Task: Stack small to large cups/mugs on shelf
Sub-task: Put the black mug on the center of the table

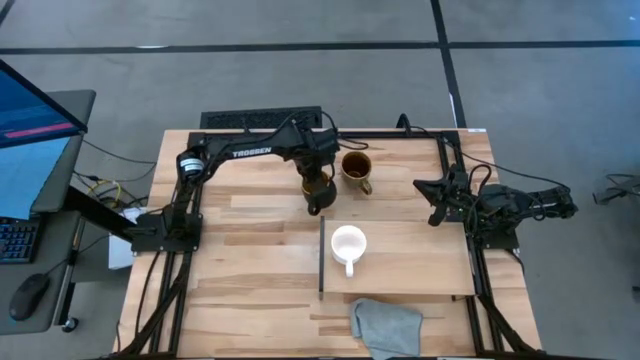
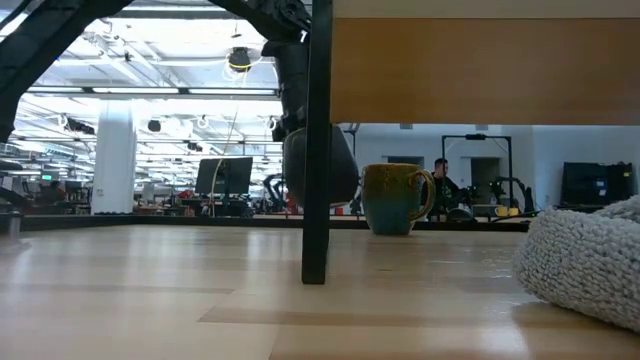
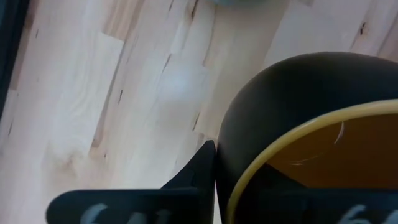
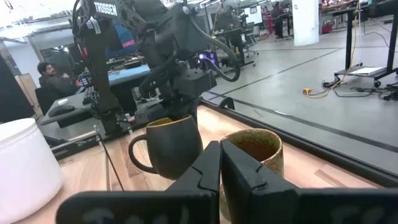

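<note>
Light-wood shelf (image 1: 420,270): a raised board on the right half of the tabletop (image 1: 240,250), dark strip along its left short edge. Carries the white mug only.

White mug (image 1: 348,243): smallest of three, upright, near the shelf's left end, handle toward the near edge. Probably set there first as the reference for the row.

Black mug (image 4: 172,144): yellow-orange inside. Held by the left pincer (image 1: 316,186), whose fingers are closed narrowly on the rim, one inside and one outside. It sits just beyond the shelf's far-left corner. The low view shows it clear of the tabletop, so it is judged to be in carriage toward the shelf. A rim grip leaves the base free for setting down.

Olive-brown mug (image 1: 356,167): dark inside, upright on the bare tabletop just beside the black mug, behind the shelf. Not yet handled; judged last in order.

Right pincer (image 1: 437,199): fingers nearly together, nothing held. It waits beside the shelf's far-right corner, clear of the left arm's path.

Grey cloth (image 1: 385,325): crumpled at the near edge, touching the shelf's front; no part in the task.
</note>
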### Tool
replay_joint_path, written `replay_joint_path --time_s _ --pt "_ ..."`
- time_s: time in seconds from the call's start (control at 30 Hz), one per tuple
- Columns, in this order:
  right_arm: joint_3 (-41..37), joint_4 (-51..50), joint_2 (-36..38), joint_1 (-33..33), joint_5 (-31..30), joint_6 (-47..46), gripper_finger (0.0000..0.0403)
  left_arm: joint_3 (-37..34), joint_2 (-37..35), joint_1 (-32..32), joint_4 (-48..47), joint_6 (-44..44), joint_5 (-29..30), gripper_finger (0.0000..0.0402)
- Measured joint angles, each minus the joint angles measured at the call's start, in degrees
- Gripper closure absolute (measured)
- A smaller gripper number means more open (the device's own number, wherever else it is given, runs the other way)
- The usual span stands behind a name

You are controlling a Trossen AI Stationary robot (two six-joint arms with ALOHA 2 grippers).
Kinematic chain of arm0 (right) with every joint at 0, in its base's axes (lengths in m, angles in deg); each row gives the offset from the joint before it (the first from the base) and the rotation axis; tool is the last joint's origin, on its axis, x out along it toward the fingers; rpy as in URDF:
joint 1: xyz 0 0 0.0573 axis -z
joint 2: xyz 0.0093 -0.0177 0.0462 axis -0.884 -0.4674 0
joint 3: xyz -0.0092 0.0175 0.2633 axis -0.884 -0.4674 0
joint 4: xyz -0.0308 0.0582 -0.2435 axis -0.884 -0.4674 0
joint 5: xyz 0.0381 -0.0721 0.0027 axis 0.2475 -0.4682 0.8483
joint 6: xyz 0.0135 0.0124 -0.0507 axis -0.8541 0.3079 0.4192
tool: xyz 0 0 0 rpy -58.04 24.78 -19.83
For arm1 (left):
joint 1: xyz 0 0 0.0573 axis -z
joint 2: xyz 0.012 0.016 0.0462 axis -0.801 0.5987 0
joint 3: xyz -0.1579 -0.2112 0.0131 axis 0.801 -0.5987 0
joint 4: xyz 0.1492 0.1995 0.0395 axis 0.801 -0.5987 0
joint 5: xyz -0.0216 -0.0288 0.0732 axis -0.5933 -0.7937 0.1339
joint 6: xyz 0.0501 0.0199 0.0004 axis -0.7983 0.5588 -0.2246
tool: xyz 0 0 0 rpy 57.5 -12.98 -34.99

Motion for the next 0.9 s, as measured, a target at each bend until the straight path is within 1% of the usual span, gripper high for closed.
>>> replay_joint_path --time_s 0.2,0.43,0.6,0.9 --pt "0.0 0.0 0.0 0.0 0.0 0.0 0.0369 0.0 0.0 0.79 0.03 -0.05 0.03 0.0395" --pt "0.0 0.02 0.0 0.0 0.0 -0.04 0.0369 -0.08 -0.01 1.02 -1.07 0.25 0.57 0.0395" --pt "0.0 0.11 0.0 0.0 -0.01 -0.04 0.0369 -1.74 -0.11 1.19 -1.48 0.8 0.09 0.0395" --pt "0.0 0.11 0.0 0.0 -0.05 -0.07 0.0369 -2.73 -0.17 1.18 -2.16 1.22 0.39 0.0395"
